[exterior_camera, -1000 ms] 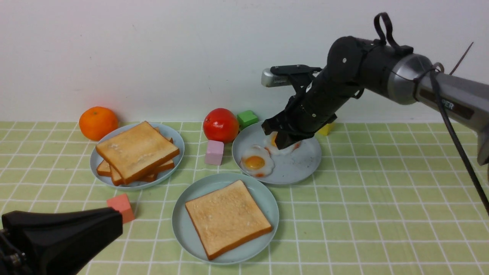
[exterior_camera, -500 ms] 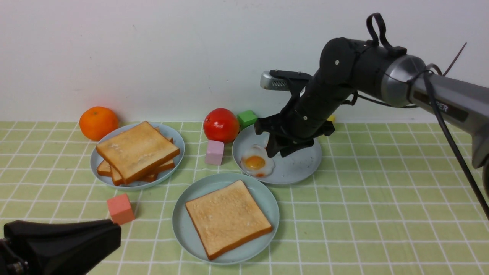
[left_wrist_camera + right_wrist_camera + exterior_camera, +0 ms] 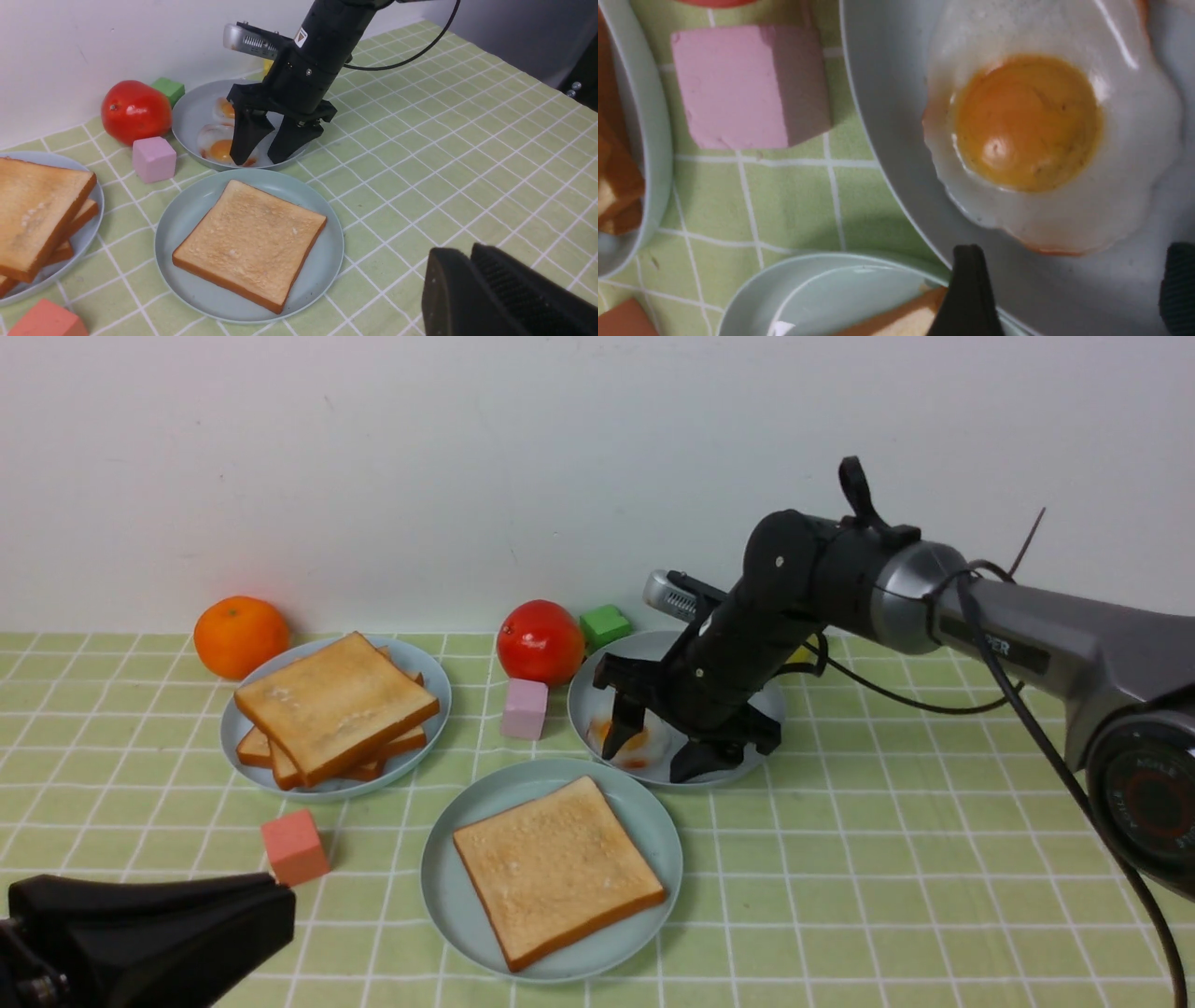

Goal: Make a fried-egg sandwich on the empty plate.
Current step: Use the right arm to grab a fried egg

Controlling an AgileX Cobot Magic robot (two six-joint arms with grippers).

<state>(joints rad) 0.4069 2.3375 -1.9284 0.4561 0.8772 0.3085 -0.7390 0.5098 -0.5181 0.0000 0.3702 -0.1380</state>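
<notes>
The pale teal plate (image 3: 448,896) (image 3: 187,210) sits front centre and bears one toast slice (image 3: 555,868) (image 3: 250,242) with nothing on top. Behind it a grey-blue plate (image 3: 747,728) (image 3: 196,107) holds two fried eggs. The nearer egg (image 3: 1027,126) (image 3: 219,149) is partly hidden in the front view. My right gripper (image 3: 653,758) (image 3: 259,160) (image 3: 1073,266) is open and low over that plate, its fingertips by the egg's near edge, holding nothing. My left gripper (image 3: 467,261) (image 3: 280,905) hovers at the front left, shut and empty.
A stack of toast (image 3: 331,709) fills a grey-blue plate at the left, with an orange (image 3: 241,637) behind it. A red tomato (image 3: 540,641), a pink cube (image 3: 525,707) and a green cube (image 3: 605,623) crowd the egg plate's left. A salmon cube (image 3: 294,845) lies by my left gripper.
My right gripper has opened wide, dropped lower and shifted left from the far egg to the nearer one. The left arm has barely moved.
</notes>
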